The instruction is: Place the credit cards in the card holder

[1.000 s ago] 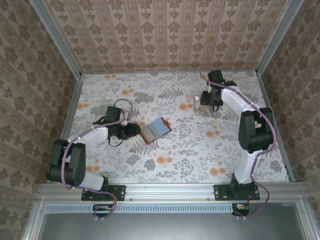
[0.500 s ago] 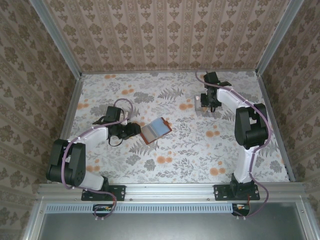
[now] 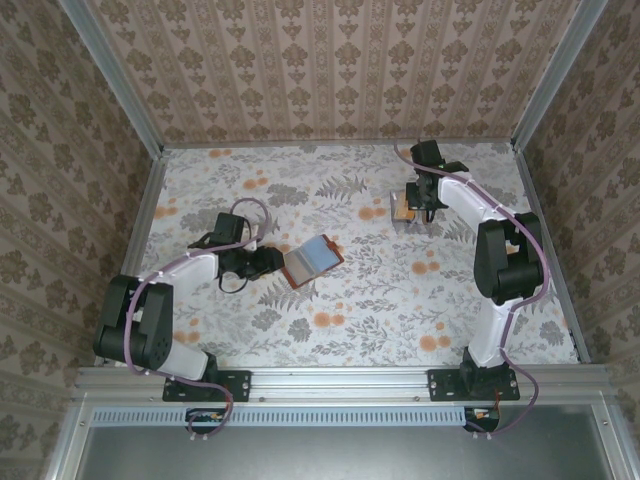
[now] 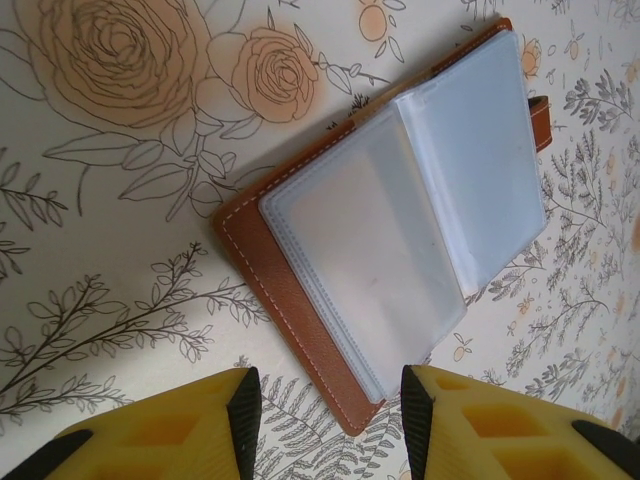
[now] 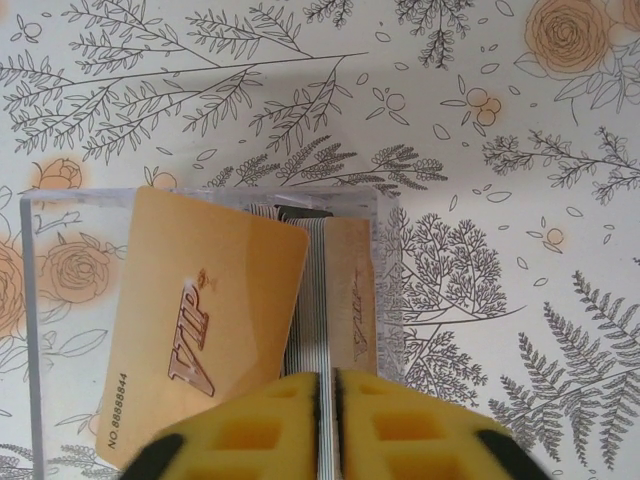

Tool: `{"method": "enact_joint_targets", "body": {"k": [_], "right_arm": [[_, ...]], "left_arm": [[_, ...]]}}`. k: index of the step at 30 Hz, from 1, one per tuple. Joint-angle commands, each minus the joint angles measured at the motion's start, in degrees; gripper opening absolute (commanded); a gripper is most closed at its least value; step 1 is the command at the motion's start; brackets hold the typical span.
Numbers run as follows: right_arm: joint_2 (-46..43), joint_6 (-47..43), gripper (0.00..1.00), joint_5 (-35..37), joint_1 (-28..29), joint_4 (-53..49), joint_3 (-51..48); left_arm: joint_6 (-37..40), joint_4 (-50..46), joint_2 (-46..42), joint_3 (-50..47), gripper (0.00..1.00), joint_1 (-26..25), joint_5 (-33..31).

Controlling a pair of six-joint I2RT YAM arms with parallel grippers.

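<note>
Top view: card holder (image 3: 313, 260) lay open mid-table (image 3: 360, 320), just beyond the left gripper (image 3: 268, 262). Right gripper (image 3: 420, 207) hung far right over a clear box (image 3: 398, 216) w/ the credit cards (image 3: 403, 207) – well apart from the holder.

Left wrist: detail the top cam lacked – holder's clear sleeves (image 4: 400, 230) fanned, tab (image 4: 541, 122) at the far edge. Fingers (image 4: 243, 405) spread, gripping nothing, holder's corner in the gap.

Right wrist: cards stood on edge in the box, tan VIP card (image 5: 200, 320) leaning left. Fingers (image 5: 290, 425) pinched onto thin card edges.
</note>
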Motion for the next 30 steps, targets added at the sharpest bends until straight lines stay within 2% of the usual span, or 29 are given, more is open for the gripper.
{"method": "enact_joint_targets", "body": {"k": [1,3,4,7,11,14,25,30], "right_arm": [[-0.32,0.29,0.08,-3.19,-0.29,0.49,-0.83],[-0.14,0.82,0.06,-5.10,-0.69,0.52,-0.65],[-0.21,0.86,0.09,-5.49,-0.65,0.35,-0.58],[-0.49,0.98,0.25,-5.27,-0.71,0.24,-0.65],[-1.11,0.95,0.36,-5.50,-0.73,0.28,-0.67],[-0.78,0.80,0.40,-5.77,-0.77,0.30,-0.21],[3.62,-0.40,0.44,-6.51,-1.26,0.94,3.35],[5.22,-2.32,0.38,-6.02,-1.35,-0.02,6.25]], "left_arm": [[-0.41,0.05,0.31,0.40,0.44,-0.17,0.96],[-0.45,0.01,0.17,0.31,0.44,-0.21,0.95],[-0.48,-0.07,0.13,0.24,0.44,-0.18,0.92],[-0.27,-0.32,-0.16,0.05,0.44,-0.13,0.89],[-0.13,-0.61,-0.34,0.13,0.44,-0.21,0.71],[-0.25,-0.44,-0.25,0.19,0.44,-0.21,0.64],[0.00,-0.61,-0.09,0.14,0.44,-0.22,0.86],[0.00,-0.61,-0.10,0.14,0.44,-0.26,0.92]]}}
